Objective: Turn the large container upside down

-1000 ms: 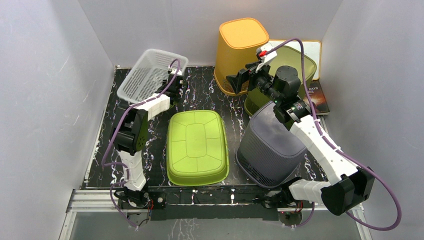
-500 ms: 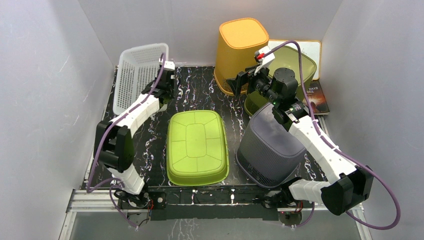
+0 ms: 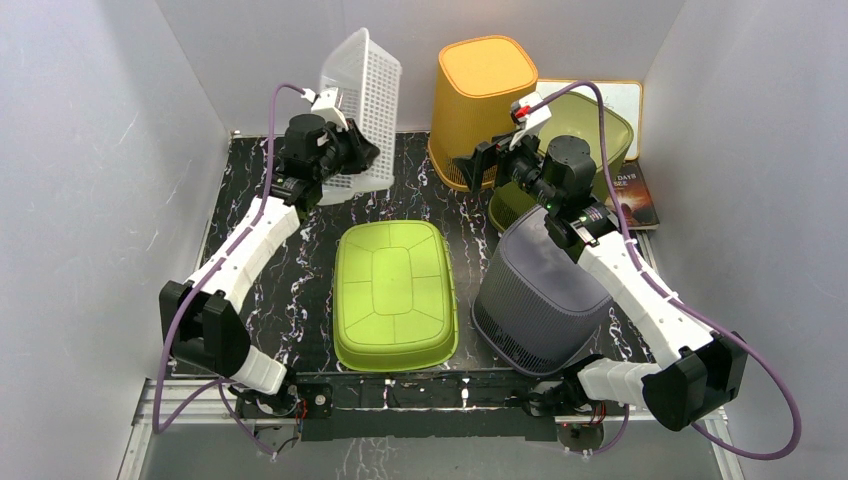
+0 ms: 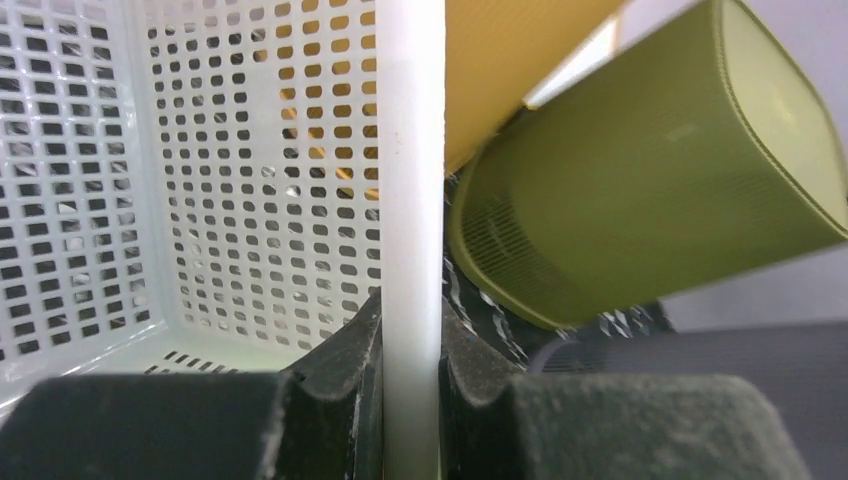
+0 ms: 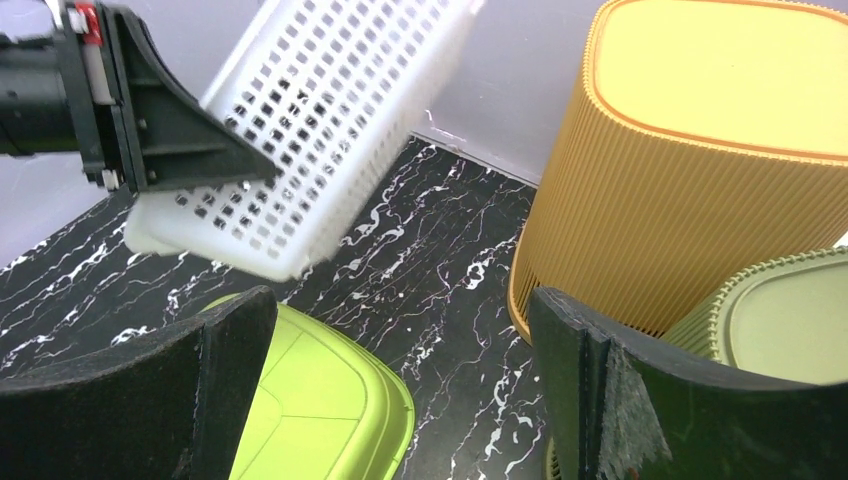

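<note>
Basket point(image 3: 362, 98): white mesh, at the far edge of the counter point(image 3: 300, 270) towards the far left corner. It is tipped steeply onto its side and held up off the surface.
Left gripper point(image 3: 350, 160): clamped tight on the basket's rim. The wrist view shows the white rim bar pinched between the two fingers point(image 4: 340, 400).
Right gripper point(image 3: 480, 165): jaws spread wide with nothing between them. It hangs over the counter just beside the yellow bin point(image 3: 480, 95).
Yellow bin: upside down at the far edge, right of the basket.
Olive bin point(image 3: 615, 125): in the far right corner, partly hidden by the right arm.
Grey bin point(image 3: 535, 290): base up, near the near right corner.
Tub point(image 3: 392, 290): lime green, upside down mid-counter by the near edge.
Book point(image 3: 640, 195): at the right edge.
</note>
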Available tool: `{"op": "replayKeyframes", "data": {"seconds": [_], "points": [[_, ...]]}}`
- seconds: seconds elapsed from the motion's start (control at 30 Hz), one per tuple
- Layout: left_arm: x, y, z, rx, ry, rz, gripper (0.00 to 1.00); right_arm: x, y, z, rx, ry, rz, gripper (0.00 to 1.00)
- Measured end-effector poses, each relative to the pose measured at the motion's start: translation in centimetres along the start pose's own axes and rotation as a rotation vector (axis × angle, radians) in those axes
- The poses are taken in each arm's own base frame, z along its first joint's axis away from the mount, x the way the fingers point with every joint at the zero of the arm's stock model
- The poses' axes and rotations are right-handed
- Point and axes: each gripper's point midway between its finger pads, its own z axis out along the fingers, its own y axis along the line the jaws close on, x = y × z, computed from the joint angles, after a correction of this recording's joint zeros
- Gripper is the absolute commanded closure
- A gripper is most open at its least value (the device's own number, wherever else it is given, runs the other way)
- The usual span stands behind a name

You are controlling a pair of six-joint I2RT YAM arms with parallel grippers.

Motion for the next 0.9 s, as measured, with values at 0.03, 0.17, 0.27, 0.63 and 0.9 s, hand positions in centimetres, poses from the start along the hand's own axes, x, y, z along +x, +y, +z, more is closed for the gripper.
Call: {"op": "replayKeyframes", "data": {"seconds": [0.03, 0.17, 0.27, 0.63, 0.9], "points": [[0.7, -0.5, 0.2, 0.039, 0.010, -0.036, 1.00, 0.0, 0.0, -0.1, 0.002, 0.001, 0.000, 0.03], [2.9, -1.1, 0.6, 0.159, 0.041, -0.202, 1.00, -0.5, -0.1, -0.4, 0.011, -0.009, -0.002, 0.03], [3.2, 0.4, 1.1, 0.223, -0.002, -0.338, 1.00, -0.8, -0.1, -0.7, 0.014, -0.018, -0.004, 0.03], [-0.6, 7.5, 1.9, 0.487, -0.293, -0.813, 1.00, -0.4, -0.2, -0.8, 0.020, -0.003, -0.001, 0.03], [1.9, 11.4, 2.3, 0.486, -0.274, -1.080, 1.00, -0.1, -0.2, -0.6, 0.020, 0.006, 0.001, 0.03]]}}
